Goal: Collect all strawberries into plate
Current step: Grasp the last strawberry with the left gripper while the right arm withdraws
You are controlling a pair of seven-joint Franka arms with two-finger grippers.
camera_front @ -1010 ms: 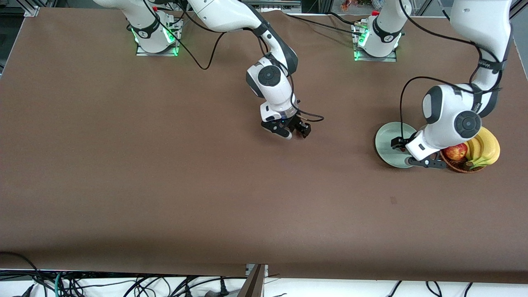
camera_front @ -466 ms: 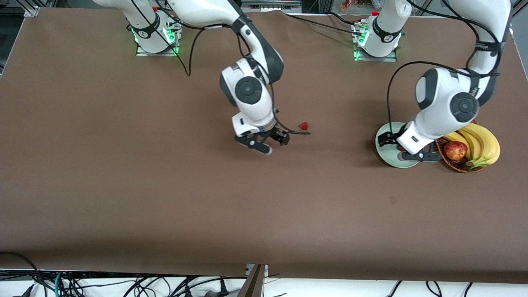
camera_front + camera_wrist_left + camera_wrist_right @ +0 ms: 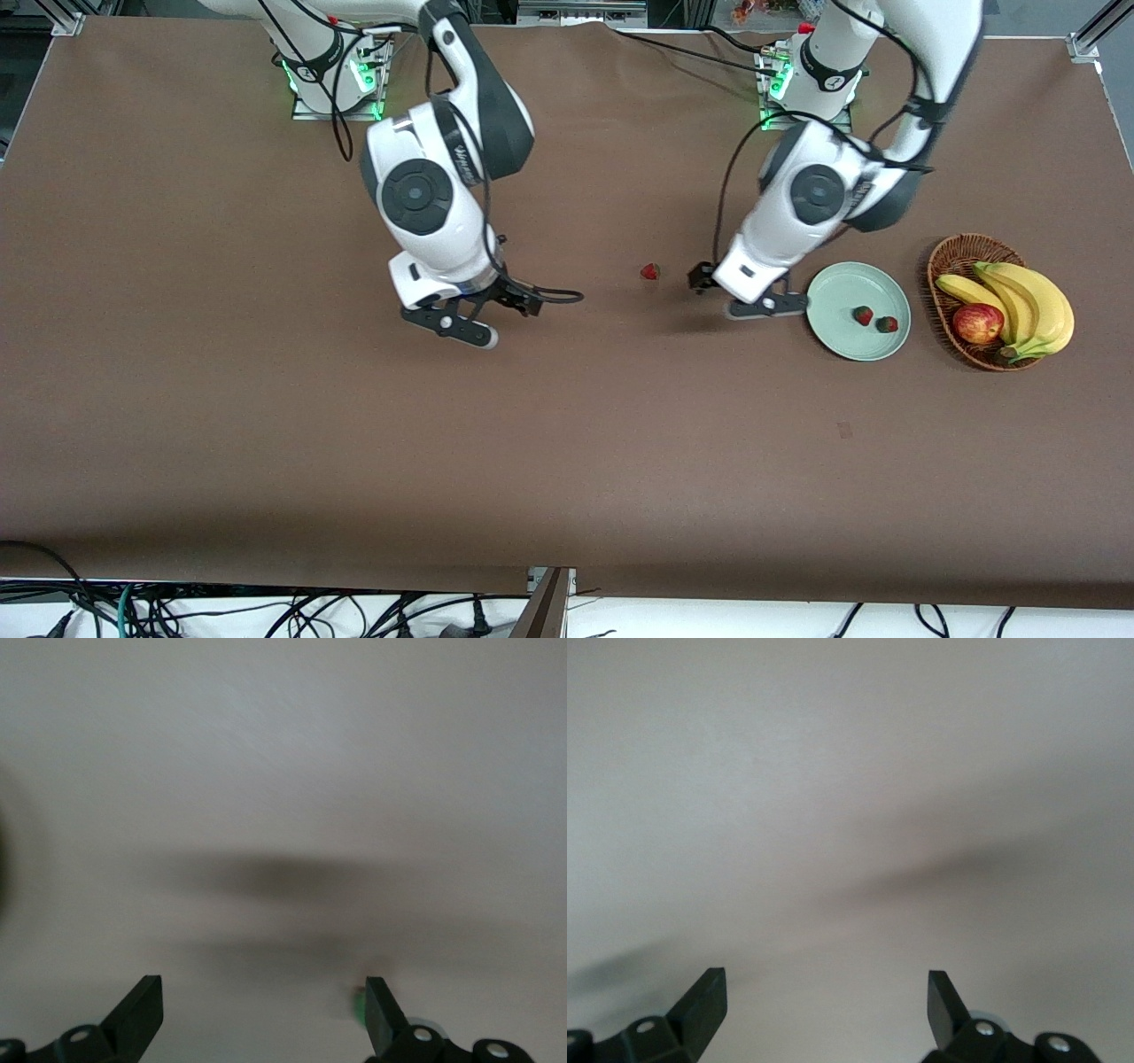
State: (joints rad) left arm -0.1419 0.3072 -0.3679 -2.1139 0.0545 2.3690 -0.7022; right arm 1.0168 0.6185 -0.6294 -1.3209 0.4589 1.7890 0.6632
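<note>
One strawberry [image 3: 650, 271] lies on the brown table near its middle. Two more strawberries [image 3: 863, 315] [image 3: 887, 324] lie in the pale mint-green plate [image 3: 833, 288]. My left gripper [image 3: 753, 306] is open and empty over the table, between the loose strawberry and the plate's rim. Its wrist view shows its open fingers [image 3: 142, 1014], blurred table, a bit of green behind one finger and a dark shape at the left edge. My right gripper [image 3: 456, 326] is open and empty over bare table, toward the right arm's end from the loose strawberry. Its wrist view shows only its open fingers [image 3: 704, 1001] and table.
A brown wicker basket [image 3: 961, 248] with bananas [image 3: 1028, 297] and a red apple [image 3: 977, 322] stands beside the plate, toward the left arm's end. Cables hang at the table edge nearest the front camera.
My right gripper moved off toward the right arm's end, uncovering the loose strawberry. My left gripper moved from over the plate toward the table's middle, uncovering two strawberries in the plate.
</note>
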